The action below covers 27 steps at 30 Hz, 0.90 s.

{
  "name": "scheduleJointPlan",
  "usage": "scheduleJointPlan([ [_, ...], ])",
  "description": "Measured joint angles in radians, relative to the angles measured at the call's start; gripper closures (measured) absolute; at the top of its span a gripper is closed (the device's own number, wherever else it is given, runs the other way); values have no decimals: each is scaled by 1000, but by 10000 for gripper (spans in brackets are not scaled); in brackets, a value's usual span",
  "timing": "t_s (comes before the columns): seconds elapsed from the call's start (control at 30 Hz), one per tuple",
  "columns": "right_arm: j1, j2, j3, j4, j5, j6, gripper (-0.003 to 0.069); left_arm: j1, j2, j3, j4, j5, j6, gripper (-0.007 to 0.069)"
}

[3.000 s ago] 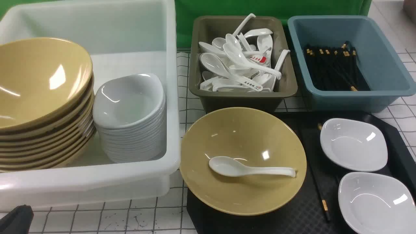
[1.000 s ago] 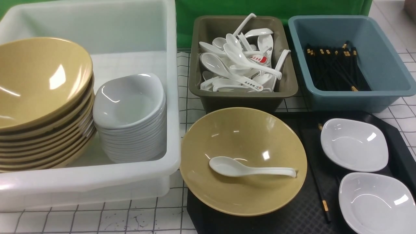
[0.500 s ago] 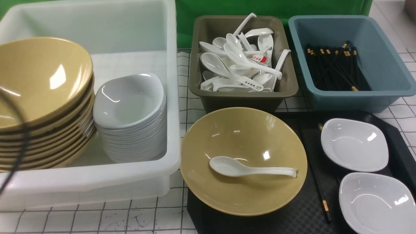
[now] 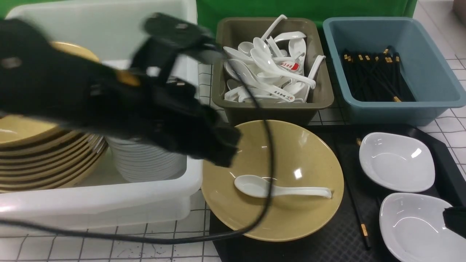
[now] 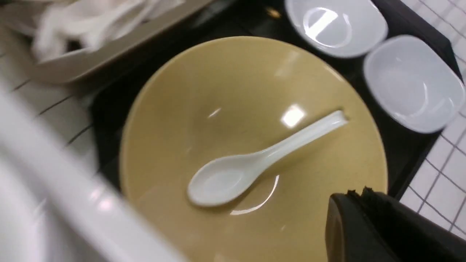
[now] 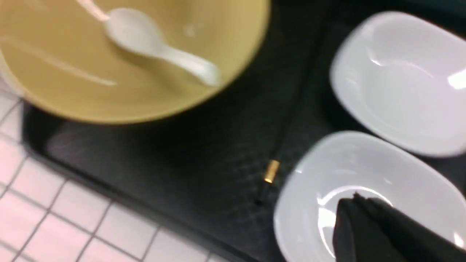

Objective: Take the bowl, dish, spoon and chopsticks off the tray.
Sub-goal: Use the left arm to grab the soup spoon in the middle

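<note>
Jaws of left gripper [image 5: 358,194] and right gripper [image 6: 358,200] were closed, nothing in them. Yellow bowl [image 4: 287,218] sat at left on black tray [image 4: 316,247], white spoon [image 4: 255,185] inside. Farther right lay black chopstick [image 4: 355,203], then two white dishes [image 4: 397,162]. Likely step: starting on spoon. Left gripper needed to open, then pinch handle.

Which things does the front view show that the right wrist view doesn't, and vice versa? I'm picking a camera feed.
Only front: spoon tub, most of the chopstick tub, white bin.
Only right wrist: the tray's near rim.
Both: yellow bowl, spoon, two white dishes, a chopstick.
</note>
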Motion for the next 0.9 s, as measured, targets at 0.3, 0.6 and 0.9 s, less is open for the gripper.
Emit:
scheduleJointPlan([
  [0.3, 87, 0, 53, 30, -79, -47, 621, -181, 298, -143, 259, -29, 136, 284],
  [0.6, 100, 0, 57, 36, -87, -48, 621, -227, 476, -143, 365, -86, 329, 107],
  [0.9, 100, 0, 57, 40, -87, -49, 621, -227, 583, -144, 367, -240, 315, 337],
])
